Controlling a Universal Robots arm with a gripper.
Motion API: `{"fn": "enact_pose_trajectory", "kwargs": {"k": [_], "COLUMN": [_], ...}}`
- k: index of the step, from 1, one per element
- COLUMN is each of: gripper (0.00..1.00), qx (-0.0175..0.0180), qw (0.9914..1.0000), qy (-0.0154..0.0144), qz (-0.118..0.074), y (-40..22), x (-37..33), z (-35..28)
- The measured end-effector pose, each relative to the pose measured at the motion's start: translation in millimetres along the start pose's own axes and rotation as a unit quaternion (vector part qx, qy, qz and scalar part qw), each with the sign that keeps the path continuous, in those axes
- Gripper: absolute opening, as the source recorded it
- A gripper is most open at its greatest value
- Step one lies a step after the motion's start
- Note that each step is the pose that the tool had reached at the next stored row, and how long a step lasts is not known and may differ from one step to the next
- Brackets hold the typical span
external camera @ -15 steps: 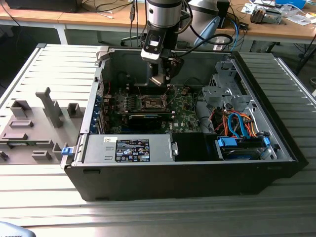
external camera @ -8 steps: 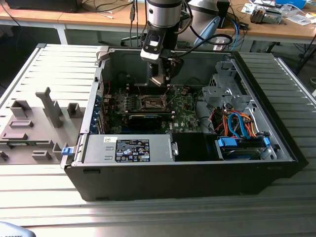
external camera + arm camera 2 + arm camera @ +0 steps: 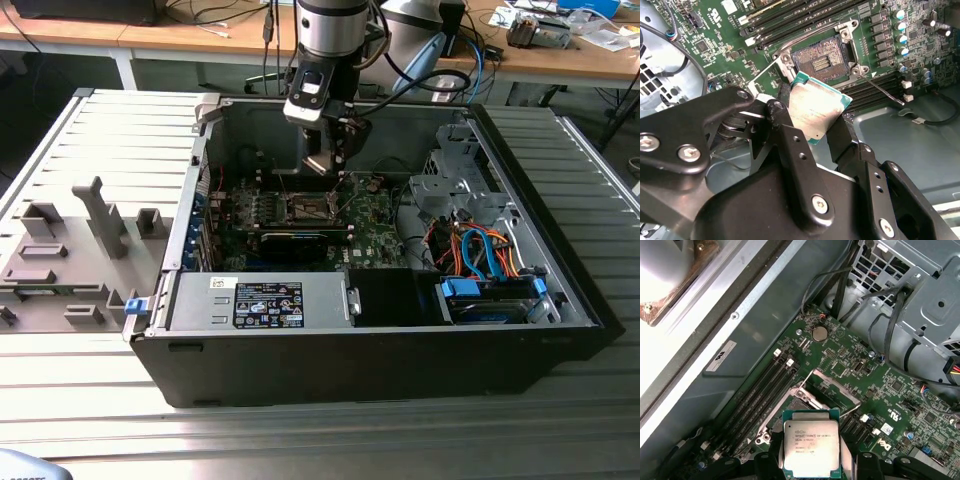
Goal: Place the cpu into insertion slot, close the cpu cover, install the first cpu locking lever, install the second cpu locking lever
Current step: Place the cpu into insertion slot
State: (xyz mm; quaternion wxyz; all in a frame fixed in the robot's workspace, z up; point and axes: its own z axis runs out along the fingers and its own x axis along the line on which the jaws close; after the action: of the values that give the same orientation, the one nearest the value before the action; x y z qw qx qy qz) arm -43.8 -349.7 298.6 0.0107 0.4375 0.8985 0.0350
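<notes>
Now: cpu [image 3: 817, 110] pinched by two opposite edges, gripper [image 3: 812, 127] closed on it, metal top left clear. Cpu hangs tilted above slot [image 3: 822, 57], apart from it, not yet seated. Cover [image 3: 835, 390] stands swung up beside slot, leaving slot bare to receive cpu. Edge hold probably spares the underside contacts and keeps fingers outside slot rim

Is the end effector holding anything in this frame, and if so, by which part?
Yes: the end effector holds the cpu, clamped by two opposite edges, near the empty insertion slot.
</notes>
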Motion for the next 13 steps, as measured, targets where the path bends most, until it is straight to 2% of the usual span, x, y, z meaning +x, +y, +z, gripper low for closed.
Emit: {"fn": "enact_pose_trajectory", "kwargs": {"k": [13], "gripper": [0.54], "qx": [0.0009], "qw": [0.99993], "qy": [-0.0022], "qz": [0.011], "y": [-0.1], "x": [0.0], "z": [1.2]}}
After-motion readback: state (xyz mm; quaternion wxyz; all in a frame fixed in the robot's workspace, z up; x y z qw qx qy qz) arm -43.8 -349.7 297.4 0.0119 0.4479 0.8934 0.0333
